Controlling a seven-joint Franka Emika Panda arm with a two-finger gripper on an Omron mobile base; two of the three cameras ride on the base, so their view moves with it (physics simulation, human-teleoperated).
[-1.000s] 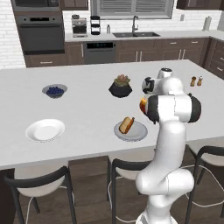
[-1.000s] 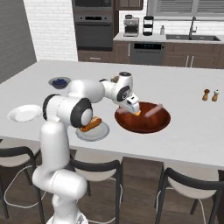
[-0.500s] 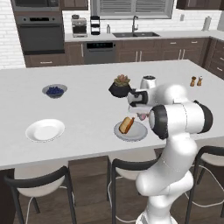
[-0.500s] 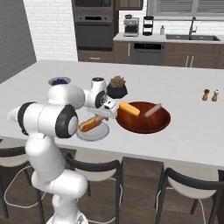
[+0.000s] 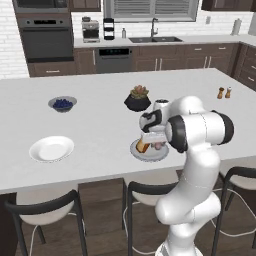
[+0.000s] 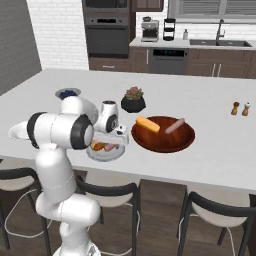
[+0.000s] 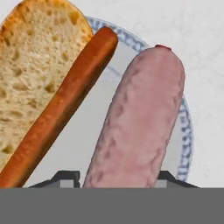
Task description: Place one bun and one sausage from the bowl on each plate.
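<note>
My gripper (image 7: 118, 177) is shut on a pinkish-brown sausage (image 7: 135, 118), held low over the grey plate (image 7: 83, 144). A bun (image 7: 26, 78) lies on that plate just beside the sausage. From the base, the gripper (image 6: 112, 140) hangs over the grey plate (image 6: 105, 155) near the counter's front edge, left of the reddish-brown bowl (image 6: 150, 142). Inside the bowl lie a second bun (image 6: 148, 124) and another sausage (image 6: 175, 125). The white plate (image 5: 51, 148) sits bare, far to the left of the grey plate (image 5: 137, 152).
A dark pot with a succulent (image 5: 138, 100) stands just behind the grey plate. A small grey bowl of blueberries (image 5: 62, 103) is at the back left, and two shakers (image 5: 224, 92) at the far right. Stools line the counter's front edge.
My gripper has swung from over the bowl leftward to the grey plate and come down low, carrying the sausage with it.
</note>
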